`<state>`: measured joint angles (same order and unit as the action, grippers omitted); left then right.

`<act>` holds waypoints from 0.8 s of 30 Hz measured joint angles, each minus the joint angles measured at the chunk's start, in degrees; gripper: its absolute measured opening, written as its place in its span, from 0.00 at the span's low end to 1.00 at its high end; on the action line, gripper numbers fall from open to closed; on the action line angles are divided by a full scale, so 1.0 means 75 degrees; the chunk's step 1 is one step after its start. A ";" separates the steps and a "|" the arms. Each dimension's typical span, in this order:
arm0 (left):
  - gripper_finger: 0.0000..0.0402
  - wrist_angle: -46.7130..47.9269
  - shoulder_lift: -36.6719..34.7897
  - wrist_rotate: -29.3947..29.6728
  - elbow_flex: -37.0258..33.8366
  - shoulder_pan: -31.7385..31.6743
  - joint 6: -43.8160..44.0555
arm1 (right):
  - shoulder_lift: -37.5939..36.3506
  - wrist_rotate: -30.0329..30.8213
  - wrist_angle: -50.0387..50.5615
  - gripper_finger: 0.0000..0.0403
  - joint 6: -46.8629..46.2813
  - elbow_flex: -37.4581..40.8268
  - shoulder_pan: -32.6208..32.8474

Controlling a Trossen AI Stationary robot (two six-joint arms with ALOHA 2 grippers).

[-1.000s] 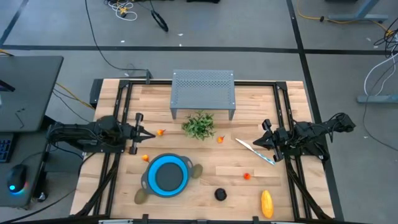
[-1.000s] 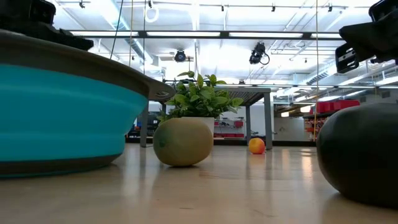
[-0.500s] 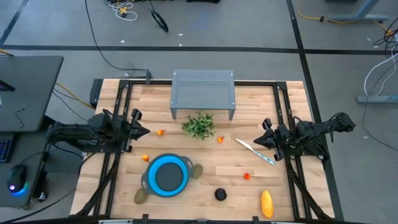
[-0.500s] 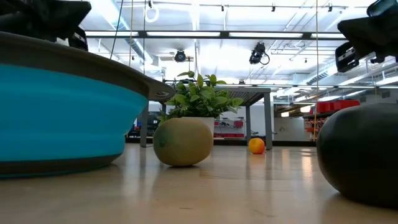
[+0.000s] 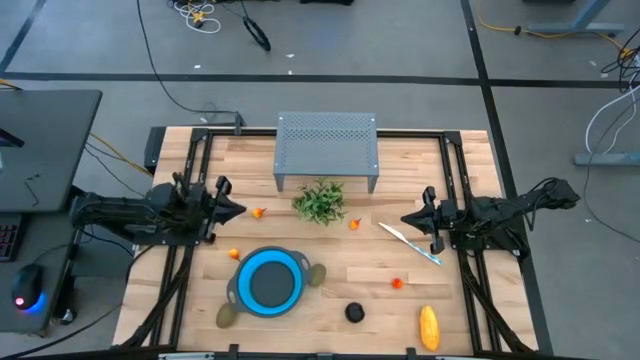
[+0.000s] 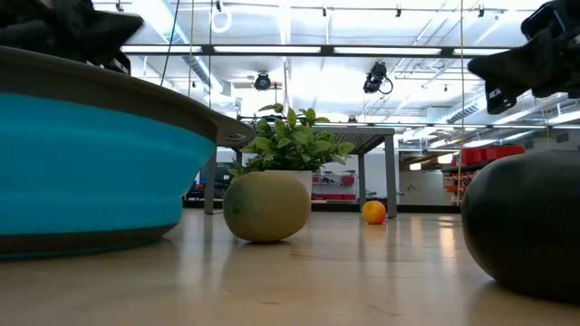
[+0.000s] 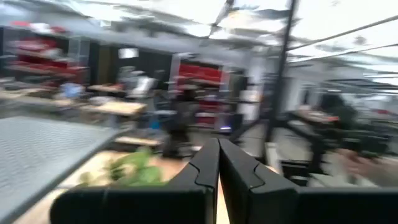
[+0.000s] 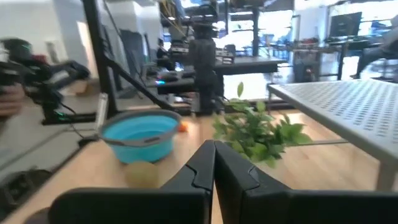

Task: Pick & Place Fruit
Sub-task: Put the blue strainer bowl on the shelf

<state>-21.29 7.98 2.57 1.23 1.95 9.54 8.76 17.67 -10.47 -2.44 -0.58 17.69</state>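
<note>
The fruit lies scattered on the wooden table. There are tiny orange pieces (image 5: 259, 212) (image 5: 234, 254) (image 5: 354, 224) and a red one (image 5: 397, 283). Two olive-green ovals rest on the table, one (image 5: 317, 274) against the blue bowl (image 5: 270, 281) and one (image 5: 228, 315) at the near edge. A black ball (image 5: 354, 312) and a yellow oblong (image 5: 429, 326) also lie near that edge. My left gripper (image 5: 238, 210) is shut above the table's left side, just left of an orange piece. My right gripper (image 5: 407, 220) is shut near the knife (image 5: 410, 243).
A leafy plant tuft (image 5: 320, 201) stands mid-table in front of a grey perforated rack (image 5: 326, 148) at the far edge. Black rails (image 5: 190, 180) (image 5: 462, 180) run along both sides. Bare wood (image 5: 370, 262) lies between the bowl, the knife and the black ball.
My right gripper has moved a short way toward the table's left, closer to the plant. My left arm has shifted its pose over the table's left side, its tip staying near the orange piece. No fruit has moved.
</note>
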 joint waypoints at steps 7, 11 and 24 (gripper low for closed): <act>0.22 -0.0220 0.1932 0.0495 0.0537 0.0288 0.0887 | 0.0891 0.0696 -0.1994 0.04 0.0964 0.0000 -0.0006; 0.39 0.1301 0.3187 0.0457 0.1882 0.0619 0.1103 | 0.1282 0.0843 -0.2207 0.04 0.1049 0.0000 -0.0006; 0.54 0.8955 0.7832 0.0557 0.7308 0.1574 0.2402 | 0.2089 0.0843 -0.2078 0.04 0.1823 0.0000 -0.0006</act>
<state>45.88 66.72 6.75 56.05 13.75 27.55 24.43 23.99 -26.06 11.23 -0.58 17.65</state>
